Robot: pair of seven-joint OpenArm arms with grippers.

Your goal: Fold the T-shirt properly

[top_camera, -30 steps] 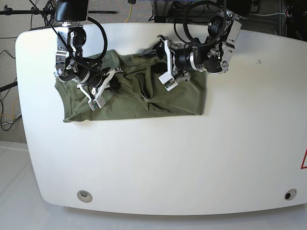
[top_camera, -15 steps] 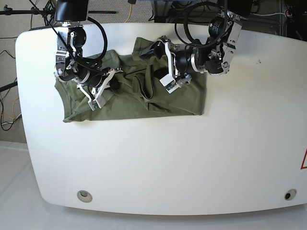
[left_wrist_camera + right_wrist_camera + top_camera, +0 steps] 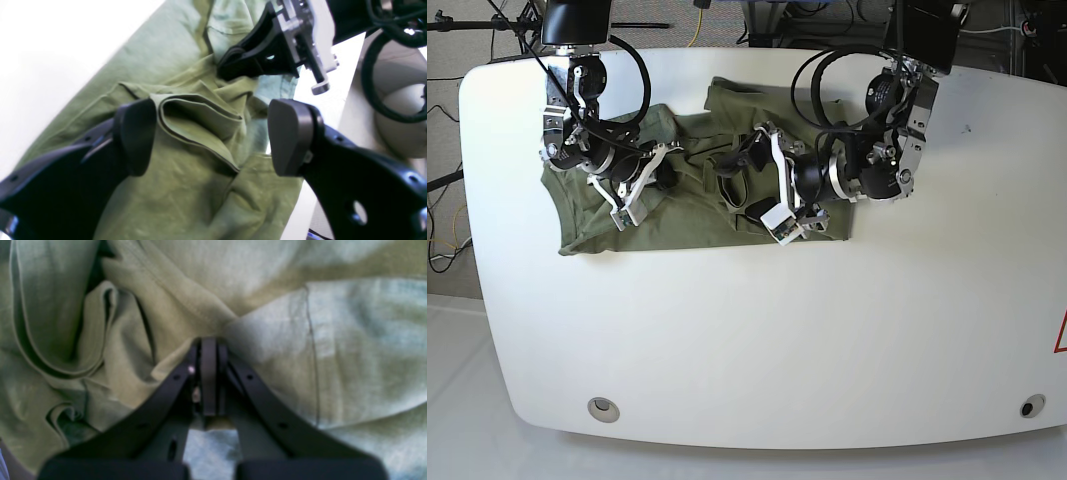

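The olive-green T-shirt (image 3: 697,215) lies crumpled on the back left of the white table (image 3: 777,330). A flap reaches toward the back edge. My left gripper (image 3: 745,185) hovers open over the shirt's middle. In the left wrist view its pads (image 3: 135,136) straddle a doubled fold of the T-shirt (image 3: 200,126) without touching it. My right gripper (image 3: 665,178) is at the shirt's left part. Its fingertips (image 3: 208,343) are shut, with creases of the T-shirt (image 3: 300,340) running into them. The right gripper (image 3: 233,65) also shows in the left wrist view, with its tip in the folds.
Two round holes (image 3: 604,407) (image 3: 1030,407) sit near the table's front edge. A red mark (image 3: 1060,335) is at the right edge. Cables and stands crowd the floor behind the back edge (image 3: 697,25).
My left gripper has moved forward over the shirt's middle, and its jaws have spread wider. A flap of cloth now lies toward the back edge. The right arm has stayed put.
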